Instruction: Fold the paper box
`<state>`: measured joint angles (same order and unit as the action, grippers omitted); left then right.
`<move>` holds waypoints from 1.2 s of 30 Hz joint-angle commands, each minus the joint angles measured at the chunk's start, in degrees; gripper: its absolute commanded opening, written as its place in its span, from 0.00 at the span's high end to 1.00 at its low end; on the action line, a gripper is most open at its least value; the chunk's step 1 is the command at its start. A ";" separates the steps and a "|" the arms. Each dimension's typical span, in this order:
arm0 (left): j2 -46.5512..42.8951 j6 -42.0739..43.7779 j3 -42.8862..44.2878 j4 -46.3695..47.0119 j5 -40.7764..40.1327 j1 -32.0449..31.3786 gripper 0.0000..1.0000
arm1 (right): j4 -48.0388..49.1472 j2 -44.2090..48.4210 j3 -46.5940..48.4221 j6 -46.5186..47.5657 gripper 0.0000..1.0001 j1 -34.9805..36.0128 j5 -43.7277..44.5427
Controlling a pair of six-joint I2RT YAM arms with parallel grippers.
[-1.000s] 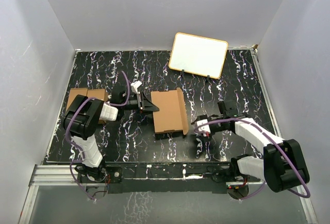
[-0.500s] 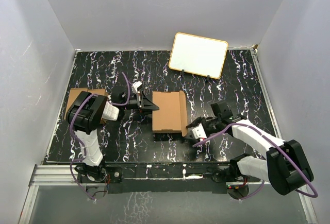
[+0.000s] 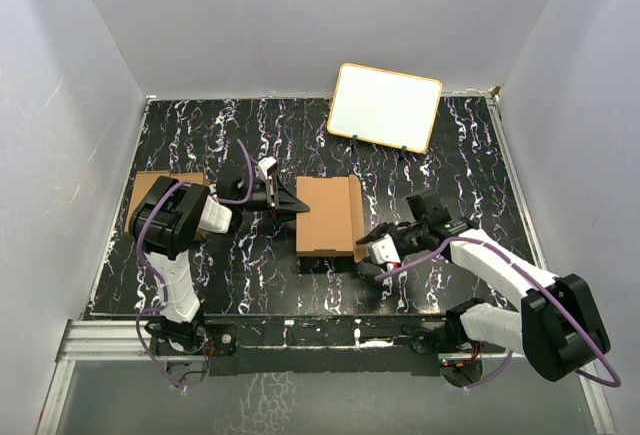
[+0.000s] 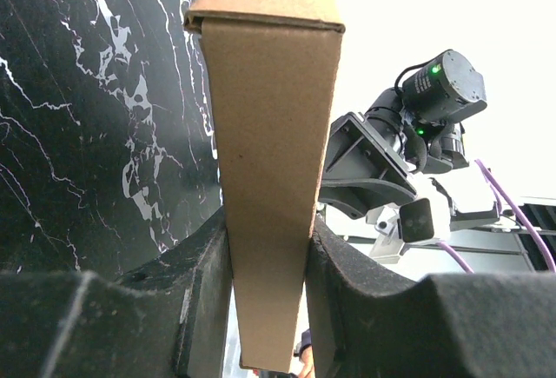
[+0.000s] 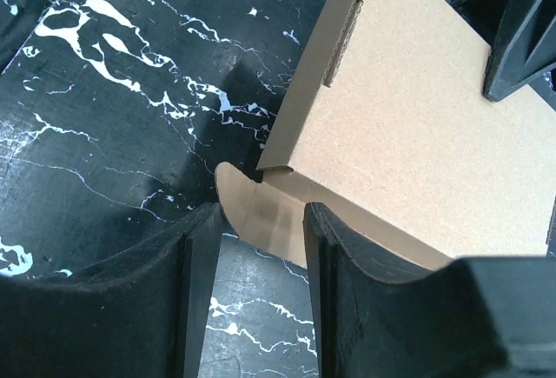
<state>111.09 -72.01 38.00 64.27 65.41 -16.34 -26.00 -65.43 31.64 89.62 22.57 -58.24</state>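
Top external view: the paper box [image 3: 328, 217] is seen held up above the middle of the black marbled table [image 3: 250, 275], between the two arms. Its left edge is gripped by the left tool [image 3: 290, 202], apparently so that the box is steadied while its other side is worked. The right tool [image 3: 372, 252] is placed at the near right corner. A white board [image 3: 385, 107] is propped at the back, well apart.

Left wrist view: the left tool [image 4: 268, 248] is shown clamped on the box [image 4: 265, 161], which is pinched flat between the fingers [image 4: 204, 274]. Plain brown cardboard is presented, doubled over, with a folded end at the top.

Right wrist view: the right tool [image 5: 261, 248] is held with its jaws apart, one on either side of a small rounded flap [image 5: 261, 213] that juts from the corner of the box [image 5: 417, 135]; no clamp on it is seen. This placement is judged to serve for taking or bending that flap. A broad flat panel, a raised side wall with a slot, and sharp creases are shown.
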 commanded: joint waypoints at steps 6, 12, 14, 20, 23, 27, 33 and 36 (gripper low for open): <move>-0.93 -2.72 1.72 4.45 1.12 -0.01 1.00 | 4.37 1.05 1.98 -5.56 0.56 1.05 -3.46; -0.92 -3.21 1.57 6.41 0.89 -0.05 1.00 | 5.96 1.07 2.34 -9.32 0.62 1.33 -3.55; -0.94 -3.37 1.43 6.75 0.85 -0.01 1.00 | 6.75 1.14 2.49 -11.09 0.65 1.32 -3.22; -0.89 -3.80 1.33 7.59 0.96 -0.01 1.00 | 8.34 1.67 3.18 -15.31 0.67 1.28 -0.83; -0.93 -4.10 1.31 8.03 1.13 0.08 1.00 | 8.00 1.91 3.33 -15.70 0.67 1.31 -0.16; -0.91 -4.46 1.22 8.69 1.34 0.25 1.00 | 7.74 2.26 3.82 -16.56 0.67 1.18 0.79; -1.19 -5.13 0.90 9.73 1.72 0.50 1.00 | 5.62 2.85 4.65 -16.10 0.67 0.39 0.50; -1.38 -5.32 0.89 9.82 1.82 0.68 1.00 | 4.02 2.99 4.87 -14.71 0.67 0.22 0.20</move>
<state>111.13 -77.17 38.15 71.42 65.41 -16.16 -21.67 -63.81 33.76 73.34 23.27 -55.44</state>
